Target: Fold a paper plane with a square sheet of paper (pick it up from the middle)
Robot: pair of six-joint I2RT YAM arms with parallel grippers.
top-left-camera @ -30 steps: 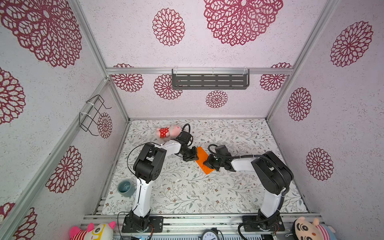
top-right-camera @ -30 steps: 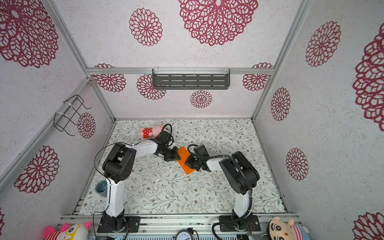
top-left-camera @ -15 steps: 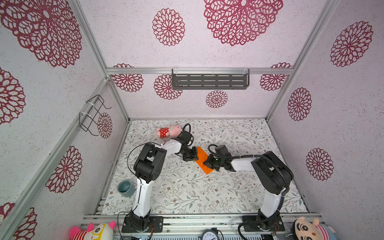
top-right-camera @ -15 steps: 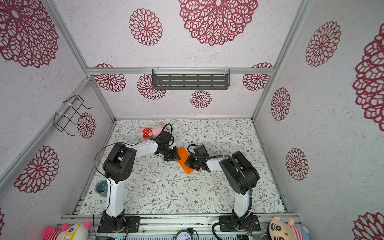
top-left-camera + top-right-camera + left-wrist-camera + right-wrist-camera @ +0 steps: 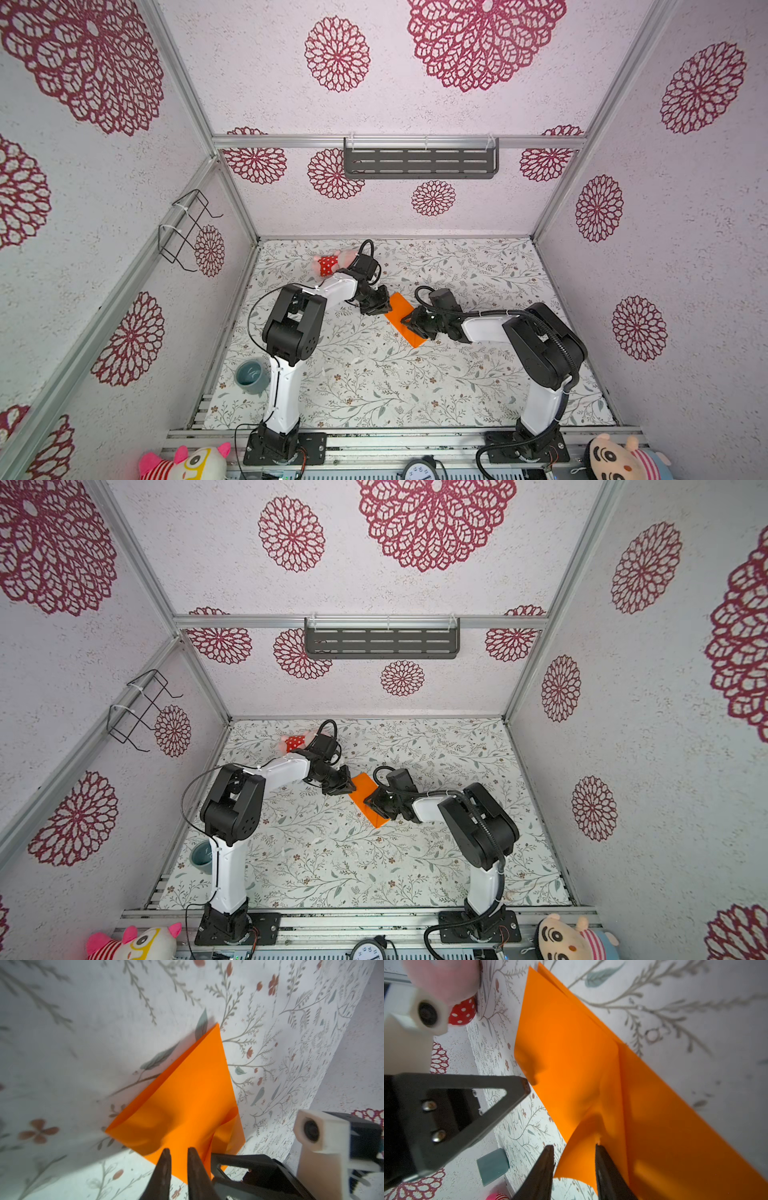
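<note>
Sheet on bench, doubled over once into a strip, layers slightly off at one corner (top layer puckered, crease looks soft). It lies between the hands: left hand narrowly parted at one edge, right hand wider, a curled flap rising between its jaws, apparently unclamped. Judged early: nose and wing folds all remain.
</note>
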